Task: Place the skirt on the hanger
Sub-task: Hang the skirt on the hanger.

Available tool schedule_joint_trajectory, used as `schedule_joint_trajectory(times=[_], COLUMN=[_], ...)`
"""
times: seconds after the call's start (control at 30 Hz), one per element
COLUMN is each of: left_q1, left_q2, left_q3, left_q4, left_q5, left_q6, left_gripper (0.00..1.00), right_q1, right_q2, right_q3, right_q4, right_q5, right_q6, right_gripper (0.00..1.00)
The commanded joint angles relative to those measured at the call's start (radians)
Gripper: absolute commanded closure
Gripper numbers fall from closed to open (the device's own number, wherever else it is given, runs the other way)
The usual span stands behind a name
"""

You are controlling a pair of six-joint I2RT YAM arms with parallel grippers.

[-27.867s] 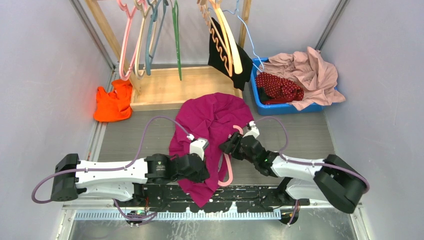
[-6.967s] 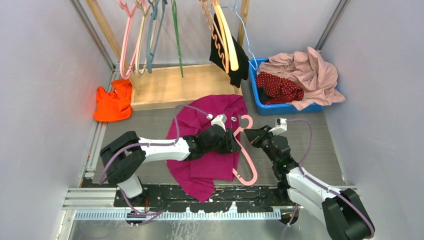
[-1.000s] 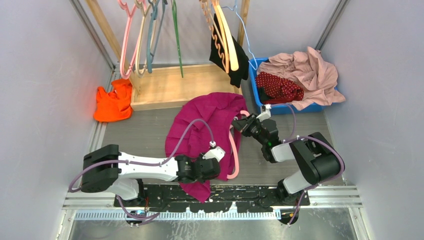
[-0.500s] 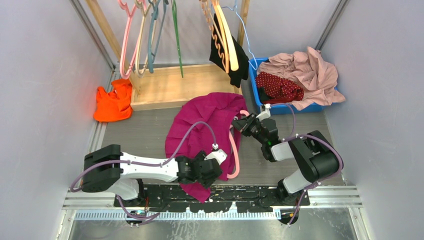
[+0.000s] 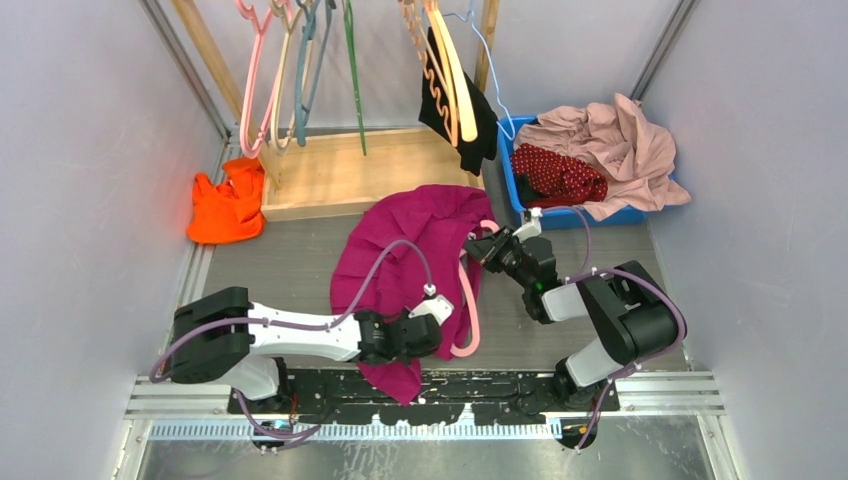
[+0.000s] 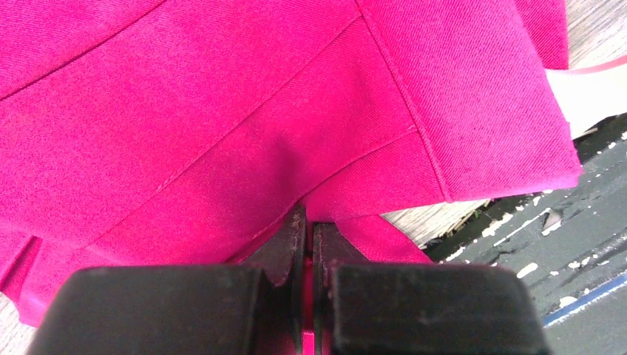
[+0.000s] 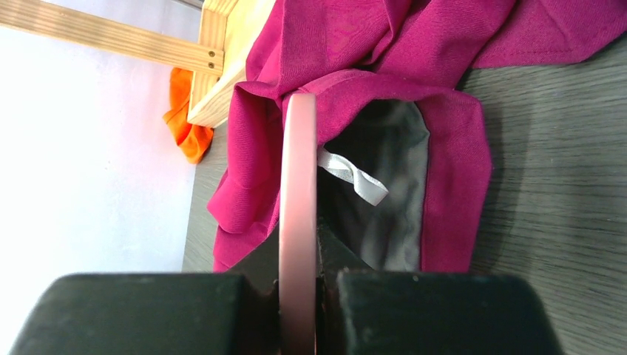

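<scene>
While the left end effector pinches the magenta garment, the right end effector clamps the hanger.

**Both arms at the magenta garment; dotted skirt in the bin**

A magenta garment lies mid-surface, running down to the near edge; the left gripper sits on its near part, close to the near edge; the pink hanger lies along the garment's right side, its upper end at the right gripper; the dark red dotted skirt lies in a blue bin at the far right corner, beside a pale pink garment; an orange cloth lies by the left edge.
</scene>
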Motion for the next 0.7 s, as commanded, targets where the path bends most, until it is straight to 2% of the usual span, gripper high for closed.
schedule_joint_trajectory(times=[0.0, 0.13, 0.23, 0.37, 0.5, 0.67], left_q1=[0.007, -0.005, -0.028, -0.058, -0.08, -0.083], left_q2=[-0.078, -0.175, -0.206, -0.21, -0.197, -0.189], left_q3=[0.03, 0.045, 0.087, 0.13, 0.16, 0.166], left_q4=[-0.042, -0.037, -0.075, -0.082, -0.068, -0.013], left_q5=[0.065, 0.207, 0.259, 0.317, 0.356, 0.403], left_q6=[-0.039, -0.074, -0.093, -0.11, -0.123, -0.129], left_gripper=[1.0, 1.0, 1.0, 1.0, 1.0, 1.0], right_q1=[-0.016, -0.016, -0.016, -0.006, 0.001, 0.041], right_q2=[0.0, 0.047, 0.093, 0.112, 0.069, -0.053], right_q3=[0.033, 0.058, 0.088, 0.133, 0.147, 0.153], right_q4=[0.146, 0.224, 0.302, 0.313, 0.287, 0.136], right_q5=[0.106, 0.148, 0.164, 0.194, 0.242, 0.349], right_q6=[0.017, 0.059, 0.102, 0.12, 0.127, 0.075], right_gripper=[0.99, 0.99, 0.99, 0.99, 0.99, 0.99])
